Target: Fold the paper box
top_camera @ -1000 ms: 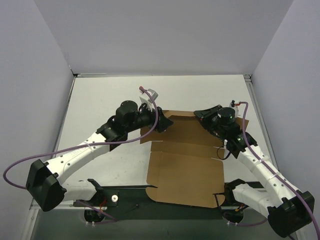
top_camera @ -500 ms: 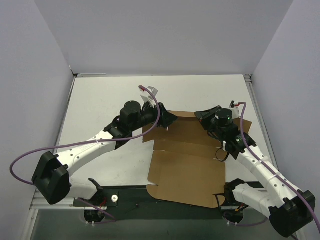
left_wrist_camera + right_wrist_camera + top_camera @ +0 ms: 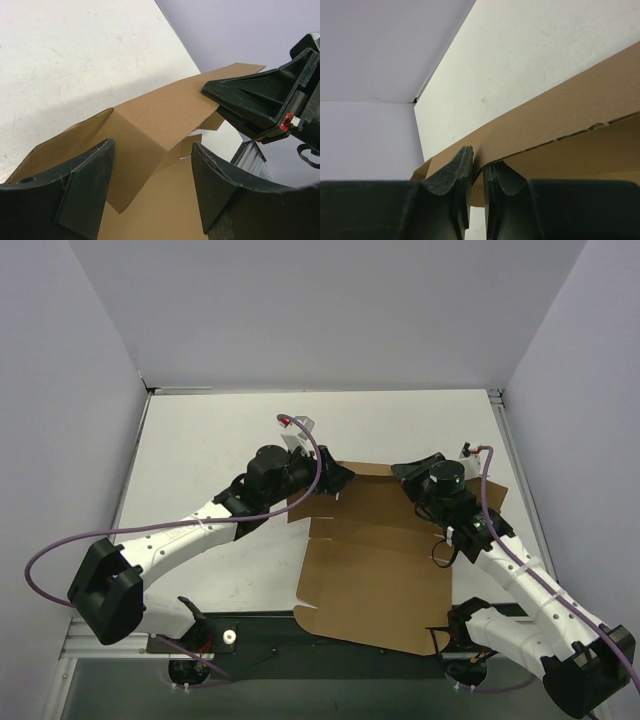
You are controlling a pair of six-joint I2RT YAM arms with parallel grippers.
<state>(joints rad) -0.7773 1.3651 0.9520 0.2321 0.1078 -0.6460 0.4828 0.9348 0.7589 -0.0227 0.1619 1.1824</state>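
The overhead view shows the paper box (image 3: 375, 585) on the white table (image 3: 200, 440), toward five o'clock from the table's middle, with its near edge reaching over the dark strip (image 3: 250, 630) by the arm bases. It's the one container out here, and it is hardly a container yet. The big near panel lies flat, and the whole far part, up at twelve o'clock, is lifted off the surface. The left gripper (image 3: 338, 480) is at the box's eleven o'clock corner with its jaws spread wide. The right gripper (image 3: 405, 472) is at one o'clock, pointing along the far edge toward its partner, and the two are near each other but apart. The left wrist view gives what the overhead can't. There the left gripper (image 3: 152, 147) straddles a creased, raised corner of the paper box (image 3: 150, 112), and a fold line runs down between the spread fingers. Whether either finger touches the cardboard, I can't tell. At three o'clock in that same view, the black tip of the right gripper (image 3: 215, 95) meets the edge of the lifted flap. The right wrist view settles the grip. The right gripper (image 3: 476, 160) has its fingers drawn together, and the edge of the paper box (image 3: 560, 120) slips into the narrow gap between them. It is clamped there, with the brown strip running off toward three o'clock and white table beyond it at twelve.
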